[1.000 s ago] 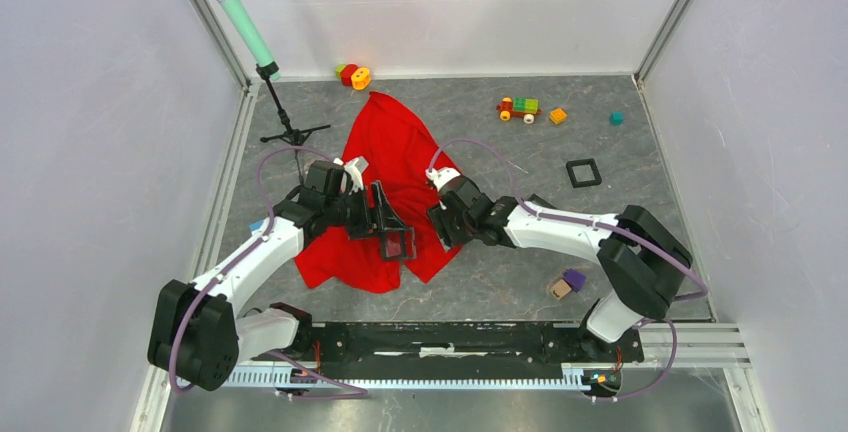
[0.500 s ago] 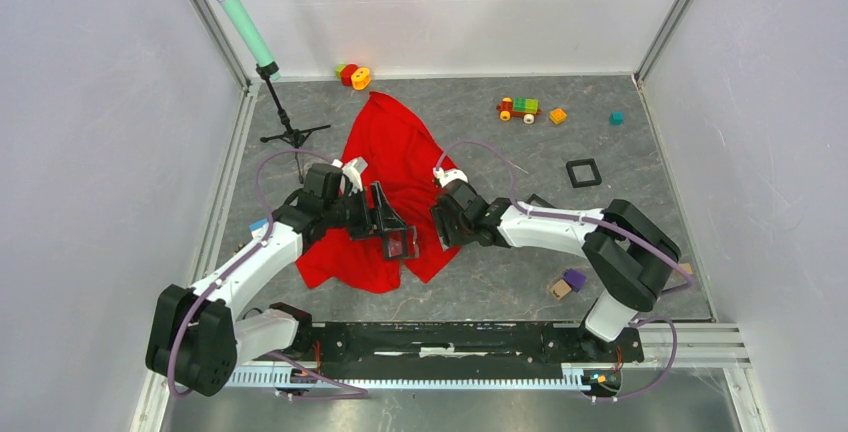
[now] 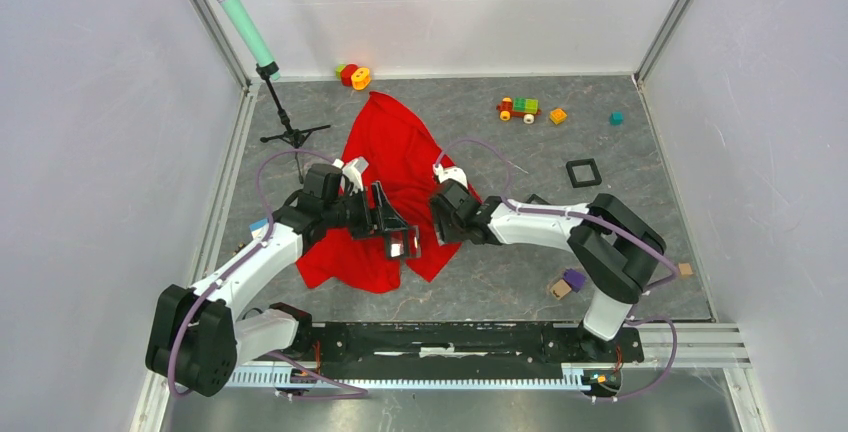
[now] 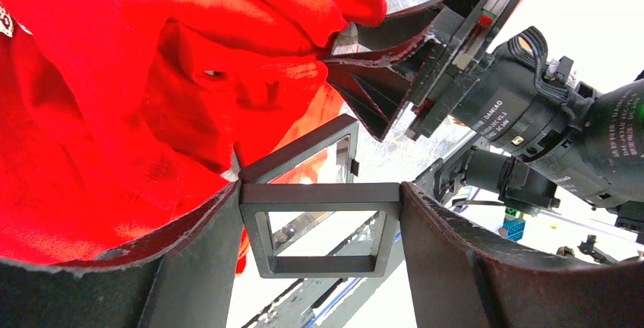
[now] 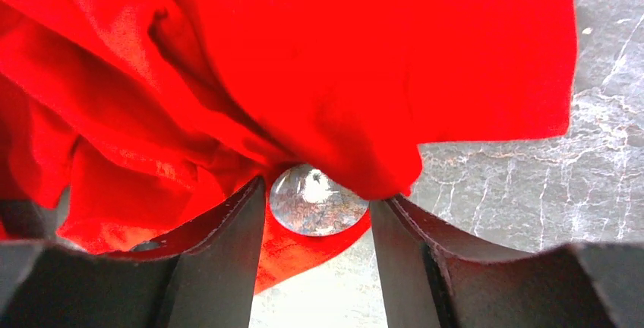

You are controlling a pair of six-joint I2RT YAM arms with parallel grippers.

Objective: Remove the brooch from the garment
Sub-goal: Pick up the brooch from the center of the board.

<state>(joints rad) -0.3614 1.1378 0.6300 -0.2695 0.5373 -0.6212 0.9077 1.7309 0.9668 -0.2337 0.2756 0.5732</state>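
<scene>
Brooch [image 4: 319, 193], a square frame, is clamped by left gripper [image 4: 319, 229] at garment [image 4: 114, 77] edge; right gripper [image 5: 319, 222], just beside, is closing on disc [image 5: 311, 200].

Red garment [image 3: 395, 152], silver brooch [image 5: 317, 200], black frame [image 4: 319, 193]

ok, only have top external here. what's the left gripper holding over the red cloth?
Observer: left wrist shows the left gripper clamped on a black square frame; you can see straight through it.
Operator: and the right one?
Observer: right wrist shows a silver round disc filling the gap between the fingers of the right gripper.
Operator: is it off the cloth?
Observer: no. The red garment drapes over the disc's top edge and also lies under it.
</scene>
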